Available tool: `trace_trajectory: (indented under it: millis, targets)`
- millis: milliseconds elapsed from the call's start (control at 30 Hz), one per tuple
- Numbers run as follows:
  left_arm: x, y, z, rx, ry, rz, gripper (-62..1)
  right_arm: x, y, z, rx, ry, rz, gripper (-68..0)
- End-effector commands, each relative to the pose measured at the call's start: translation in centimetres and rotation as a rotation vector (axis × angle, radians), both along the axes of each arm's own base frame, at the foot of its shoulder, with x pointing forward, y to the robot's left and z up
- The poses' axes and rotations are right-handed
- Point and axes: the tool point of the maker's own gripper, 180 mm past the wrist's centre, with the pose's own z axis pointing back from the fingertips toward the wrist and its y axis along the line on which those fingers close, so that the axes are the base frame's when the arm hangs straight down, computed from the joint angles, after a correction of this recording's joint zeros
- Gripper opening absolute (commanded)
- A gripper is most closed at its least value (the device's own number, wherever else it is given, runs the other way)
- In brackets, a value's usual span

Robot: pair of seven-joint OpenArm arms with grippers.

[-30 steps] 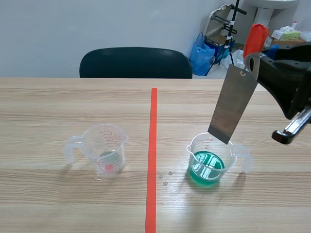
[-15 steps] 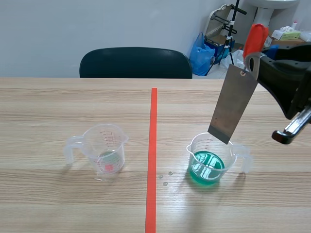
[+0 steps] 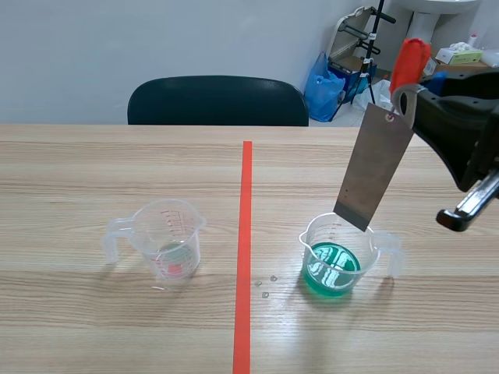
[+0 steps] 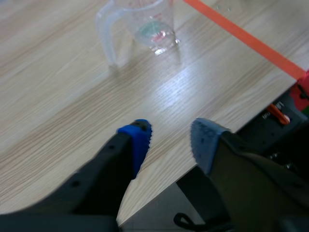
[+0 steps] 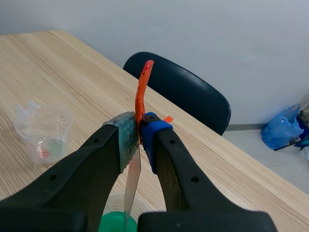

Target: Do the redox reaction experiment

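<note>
Right tool clamped on orange-handled scraper, blade hanging below it above green-liquid measuring cup; left tool parted, empty, clear measuring cup ahead.

Left pincer is closing, low; right pincer, raised, clamps the scraper.

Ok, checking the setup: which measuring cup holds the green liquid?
The cup beneath the metal blade, on the right; the other cup looks nearly empty.
</note>
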Motion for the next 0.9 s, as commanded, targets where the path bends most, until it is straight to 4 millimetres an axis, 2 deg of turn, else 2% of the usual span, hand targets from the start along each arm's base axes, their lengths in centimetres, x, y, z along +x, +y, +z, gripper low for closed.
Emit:
trace_trajectory:
  millis: [0, 167, 367, 667, 867]
  targets:
    - [1.3, -0.5, 0.6, -0.009, -0.037, -0.032, -48.2, 0.1, 0.3, 1.2, 0.022, -0.037, 0.009, -65.6]
    - [5.9, -1.6, 2.1, -0.134, -0.034, -0.099, -58.4, 0.1, 0.3, 1.2, 0.021, -0.037, 0.009, -65.6]
    - [11.2, -4.4, 4.3, -0.250, -0.040, -0.182, -58.4, 0.1, 0.3, 1.2, 0.021, -0.037, 0.009, -65.6]
    - [15.2, -11.5, 5.4, -0.356, -0.017, -0.329, -58.4, 0.1, 0.3, 1.2, 0.021, -0.037, 0.009, -65.6]
    - [18.0, -15.4, 3.6, -0.368, 0.021, -0.346, -58.4, 0.1, 0.3, 1.2, 0.021, -0.037, 0.009, -65.6]
